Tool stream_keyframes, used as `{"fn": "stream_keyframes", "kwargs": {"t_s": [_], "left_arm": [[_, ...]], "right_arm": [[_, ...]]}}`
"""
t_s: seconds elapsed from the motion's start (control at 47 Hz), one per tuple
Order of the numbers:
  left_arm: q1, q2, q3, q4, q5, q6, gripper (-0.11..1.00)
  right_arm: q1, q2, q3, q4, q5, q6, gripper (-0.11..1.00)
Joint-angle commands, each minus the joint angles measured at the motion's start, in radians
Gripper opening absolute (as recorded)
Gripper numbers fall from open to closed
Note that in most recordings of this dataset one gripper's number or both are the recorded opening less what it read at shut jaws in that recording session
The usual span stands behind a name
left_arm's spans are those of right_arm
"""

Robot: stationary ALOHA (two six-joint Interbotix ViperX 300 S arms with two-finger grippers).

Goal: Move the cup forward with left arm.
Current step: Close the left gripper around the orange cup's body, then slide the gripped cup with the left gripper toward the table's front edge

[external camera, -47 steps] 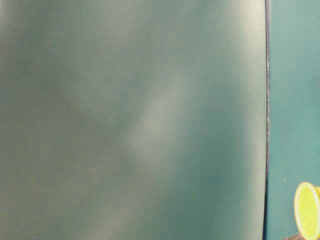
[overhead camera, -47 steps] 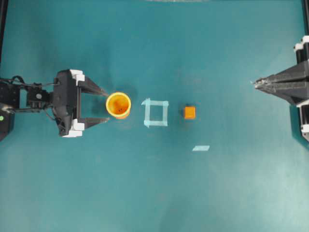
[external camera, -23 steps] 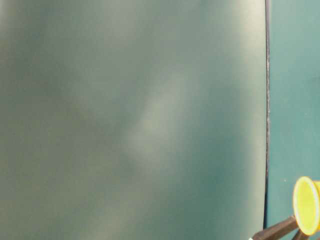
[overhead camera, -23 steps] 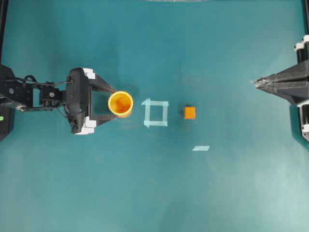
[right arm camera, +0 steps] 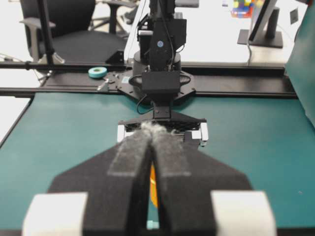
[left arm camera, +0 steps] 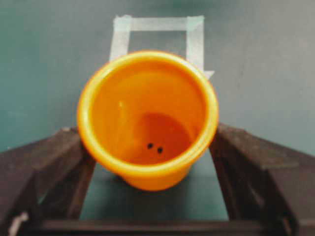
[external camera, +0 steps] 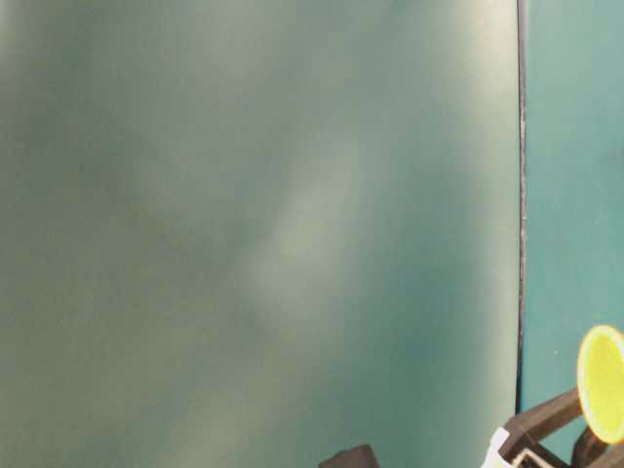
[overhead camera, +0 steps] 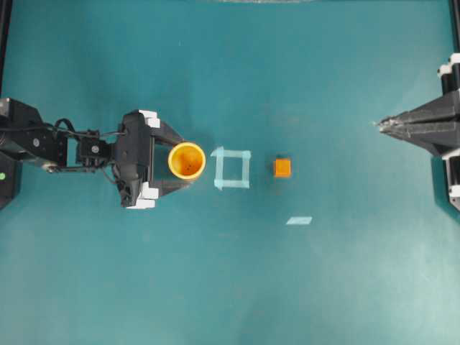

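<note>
The yellow-orange cup point(overhead camera: 187, 160) stands upright on the teal table, just left of the tape square point(overhead camera: 232, 167). My left gripper point(overhead camera: 181, 162) is open and straddles the cup, one finger on each side. In the left wrist view the cup point(left arm camera: 147, 118) fills the middle between the black fingers point(left arm camera: 59, 157), with the tape square point(left arm camera: 156, 37) right behind it. The cup's rim point(external camera: 603, 383) shows at the lower right of the table-level view. My right gripper point(overhead camera: 379, 123) is shut to a point at the far right, and also shows in its own wrist view point(right arm camera: 152, 129).
A small orange cube point(overhead camera: 282, 167) sits right of the tape square. A loose tape scrap point(overhead camera: 299, 221) lies below and right of it. A blurred grey-green surface fills most of the table-level view.
My left arm has reached rightward, bringing its open fingers around the cup. The cup has shifted a little right, toward the tape square. The right arm has not moved.
</note>
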Motion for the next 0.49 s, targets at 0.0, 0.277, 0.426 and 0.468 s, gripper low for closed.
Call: {"fn": "stream_keyframes", "kwargs": {"t_s": [0.0, 0.277, 0.426, 0.468], "left_arm": [[0.0, -0.014, -0.012, 0.003, 0.0, 0.002, 0.76], [0.002, -0.026, -0.018, 0.003, 0.0, 0.002, 0.65], [-0.002, -0.04, -0.02, 0.003, 0.0, 0.0, 0.65], [-0.005, -0.043, -0.02, 0.003, 0.002, -0.002, 0.65]], "right_arm": [[0.0, 0.002, -0.035, -0.002, 0.003, 0.0, -0.01], [-0.002, 0.002, -0.038, -0.002, 0.009, 0.0, -0.01], [0.0, 0.002, -0.038, -0.002, 0.009, 0.0, -0.01], [-0.002, 0.002, -0.038, -0.002, 0.009, 0.0, -0.01]]}}
